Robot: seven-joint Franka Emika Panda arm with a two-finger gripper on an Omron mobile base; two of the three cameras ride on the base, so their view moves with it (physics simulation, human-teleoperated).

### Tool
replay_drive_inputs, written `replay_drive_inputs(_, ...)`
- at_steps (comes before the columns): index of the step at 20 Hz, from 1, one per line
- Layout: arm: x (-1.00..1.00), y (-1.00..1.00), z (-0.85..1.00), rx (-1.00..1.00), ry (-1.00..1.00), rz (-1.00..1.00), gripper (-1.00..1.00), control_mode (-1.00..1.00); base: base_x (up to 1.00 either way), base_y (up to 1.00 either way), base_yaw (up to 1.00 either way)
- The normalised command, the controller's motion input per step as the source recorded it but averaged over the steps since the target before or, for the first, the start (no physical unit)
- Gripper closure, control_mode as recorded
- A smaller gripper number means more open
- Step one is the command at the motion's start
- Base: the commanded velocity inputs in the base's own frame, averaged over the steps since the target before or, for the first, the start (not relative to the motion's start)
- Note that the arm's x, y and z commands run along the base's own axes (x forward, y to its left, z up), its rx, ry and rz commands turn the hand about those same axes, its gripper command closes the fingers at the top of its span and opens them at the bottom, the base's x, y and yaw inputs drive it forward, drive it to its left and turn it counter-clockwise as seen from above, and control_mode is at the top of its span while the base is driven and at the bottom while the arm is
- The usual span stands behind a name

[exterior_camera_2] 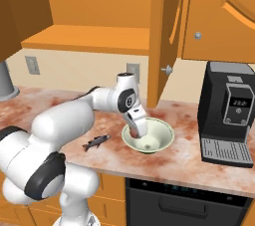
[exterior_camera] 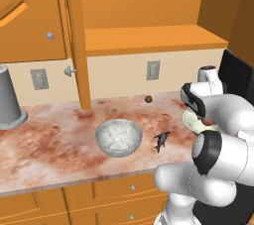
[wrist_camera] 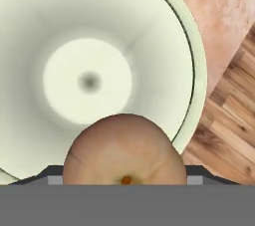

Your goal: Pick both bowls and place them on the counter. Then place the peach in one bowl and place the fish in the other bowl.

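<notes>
My gripper (exterior_camera_2: 137,131) hangs inside the pale green-cream bowl (exterior_camera_2: 162,135) on the counter (exterior_camera_2: 189,163), jaws spread wide around the peach (wrist_camera: 124,153) (it sits between my fingertips, above the bowl's floor). The marbled bowl (exterior_camera: 119,138) stands apart with the fish (exterior_camera: 161,141) just beside it.

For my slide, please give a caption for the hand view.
Peach between the jaws, held just above the pale green bowl on the counter.
</notes>
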Motion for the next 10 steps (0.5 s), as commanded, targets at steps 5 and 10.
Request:
replay_drive_inputs(5, 0.23, -0.14, -0.25, 0.04, 0.00, 0.00, 1.00, -1.00, 0.00, 0.00, 0.00)
replay_drive_inputs(10, 0.10, -0.14, -0.24, 0.04, 0.00, 0.00, 1.00, -1.00, 0.00, 0.00, 0.00)
